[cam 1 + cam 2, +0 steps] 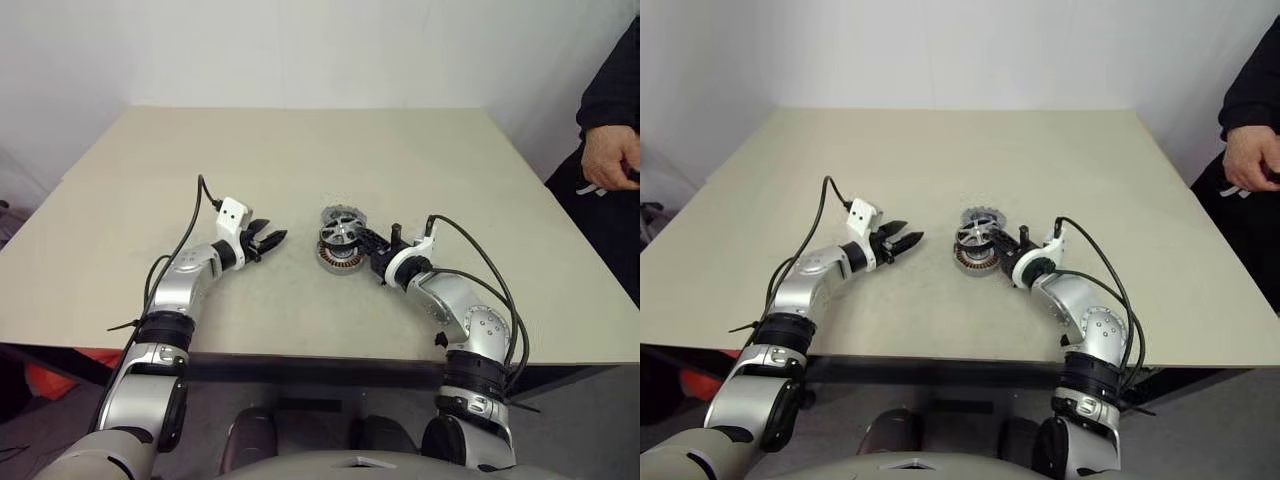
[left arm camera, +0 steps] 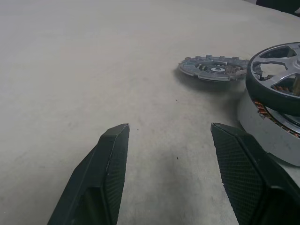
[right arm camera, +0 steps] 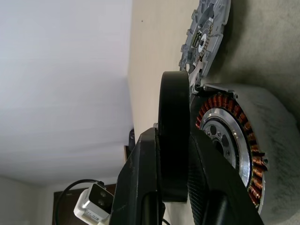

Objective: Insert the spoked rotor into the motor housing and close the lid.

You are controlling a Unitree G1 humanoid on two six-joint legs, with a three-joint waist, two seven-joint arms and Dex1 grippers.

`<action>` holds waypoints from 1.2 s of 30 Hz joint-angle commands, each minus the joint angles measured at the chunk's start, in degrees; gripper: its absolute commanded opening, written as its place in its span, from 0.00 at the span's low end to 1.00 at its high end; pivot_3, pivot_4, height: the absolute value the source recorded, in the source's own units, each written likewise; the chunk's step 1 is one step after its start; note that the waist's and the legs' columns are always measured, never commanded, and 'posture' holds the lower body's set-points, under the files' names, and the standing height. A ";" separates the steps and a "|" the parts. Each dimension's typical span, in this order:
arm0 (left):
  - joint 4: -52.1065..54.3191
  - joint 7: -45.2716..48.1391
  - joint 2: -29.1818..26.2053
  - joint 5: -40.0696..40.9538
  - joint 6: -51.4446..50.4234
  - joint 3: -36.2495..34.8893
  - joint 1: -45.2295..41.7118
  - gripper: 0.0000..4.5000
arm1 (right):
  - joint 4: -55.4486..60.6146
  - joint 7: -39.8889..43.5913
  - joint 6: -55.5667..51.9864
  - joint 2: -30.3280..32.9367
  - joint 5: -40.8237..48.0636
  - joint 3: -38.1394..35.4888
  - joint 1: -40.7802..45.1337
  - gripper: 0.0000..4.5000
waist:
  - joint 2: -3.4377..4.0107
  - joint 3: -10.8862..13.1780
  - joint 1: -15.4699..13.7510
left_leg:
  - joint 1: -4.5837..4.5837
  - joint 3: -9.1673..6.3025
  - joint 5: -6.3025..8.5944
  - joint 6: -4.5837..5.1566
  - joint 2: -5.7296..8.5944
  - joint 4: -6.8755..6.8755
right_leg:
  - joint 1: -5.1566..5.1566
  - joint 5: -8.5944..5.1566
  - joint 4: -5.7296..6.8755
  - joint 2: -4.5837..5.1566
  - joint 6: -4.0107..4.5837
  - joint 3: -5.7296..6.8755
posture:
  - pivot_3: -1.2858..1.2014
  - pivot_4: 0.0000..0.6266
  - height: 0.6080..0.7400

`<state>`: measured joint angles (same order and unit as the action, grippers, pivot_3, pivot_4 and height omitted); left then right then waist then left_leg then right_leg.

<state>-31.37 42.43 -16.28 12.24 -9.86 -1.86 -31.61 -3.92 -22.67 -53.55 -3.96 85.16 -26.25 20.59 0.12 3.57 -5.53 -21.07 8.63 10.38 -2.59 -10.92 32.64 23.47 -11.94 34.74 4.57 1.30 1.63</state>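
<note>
Broadly, a wide beige table (image 1: 300, 160) carries everything, and a person's hand (image 1: 610, 158) with a dark sleeve sits past its far right edge.

Two robot arms reach forward over the near half of the table, angled toward each other. The right gripper (image 3: 174, 154) is clenched on the spoked rotor (image 1: 338, 235), a small wheel with a dark rim, silver spokes and a silver hub. Its two black fingers pinch the rim from either side, one finger (image 3: 140, 183) on the outer face. The rotor is held tilted just above the motor housing (image 1: 340, 260), a shallow round grey metal cup with a ring of copper-orange windings inside. In the left wrist view the rotor sits over the housing's mouth at a slant; whether its lower edge touches the cup I cannot tell.

The left gripper (image 1: 268, 240) hangs well apart from these parts, to their left, pointing toward them and slightly downward. Its fingers are spread and released, grasping nothing, with bare table between the fingertips (image 2: 115, 154).

The lid (image 2: 213, 68), a flat round grey metal disc with a notched gear-like edge and a dark centre hole, lies flat on the table just beyond the housing, on its far side.

Counted: one table, two arms, one housing, one rotor, one lid.
</note>
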 commanded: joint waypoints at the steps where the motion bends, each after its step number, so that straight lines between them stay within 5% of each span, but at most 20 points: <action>1: 1.46 -0.10 -0.62 0.03 0.51 -0.31 -0.89 0.65 | 1.85 -0.21 0.67 0.18 1.71 1.25 -0.37 0.07 | 0.00 0.00 -0.01 | 0.00 0.00 0.00 0.00 0.00 0.00 | 0.00 0.00 0.00 0.00 0.00 0.00 | 0.52 0.00 1.00; 14: 0.56 -0.20 -0.74 -0.36 0.95 -0.42 -1.26 0.65 | 1.67 -1.59 1.76 0.80 2.68 3.78 -1.80 0.07 | -0.01 -0.01 0.01 | 0.01 0.00 0.00 0.00 0.00 0.00 | -0.01 -0.02 0.00 0.00 -0.03 0.00 | 0.52 0.00 1.00; 22: 0.20 -0.18 -0.69 -0.51 1.18 -0.52 -1.50 0.65 | 6.50 1.26 4.03 3.67 -1.50 5.55 -2.49 0.67 | -0.03 -0.01 -0.05 | 0.00 0.00 0.00 0.00 0.00 0.01 | -0.02 -0.02 0.00 0.00 -0.05 0.00 | 0.52 0.00 1.00; 31: -0.81 0.14 -0.42 -0.63 1.60 -0.29 -2.05 0.65 | 16.25 7.36 5.08 9.75 -1.31 6.06 -5.15 0.67 | -0.03 -0.02 -0.19 | -0.02 -0.02 0.00 -0.01 0.01 0.03 | -0.03 -0.01 0.00 -0.02 -0.06 0.00 | 0.52 0.00 1.00; 36: -1.88 0.30 -0.11 -0.77 1.95 -0.06 -2.83 0.65 | 19.74 16.43 5.41 16.76 -11.98 12.32 -4.39 0.67 | -0.03 -0.01 -0.19 | -0.03 -0.02 0.00 0.00 0.02 0.08 | -0.04 -0.01 0.01 -0.01 -0.07 0.00 | 0.52 0.00 1.00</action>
<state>-33.66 42.29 -16.27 11.29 -9.11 -1.81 -32.74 12.68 -9.78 -48.71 11.62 76.54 -16.13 14.77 0.09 3.56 -5.72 -21.10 8.62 10.37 -2.59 -10.90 32.73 23.41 -11.96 34.74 4.56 1.23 1.63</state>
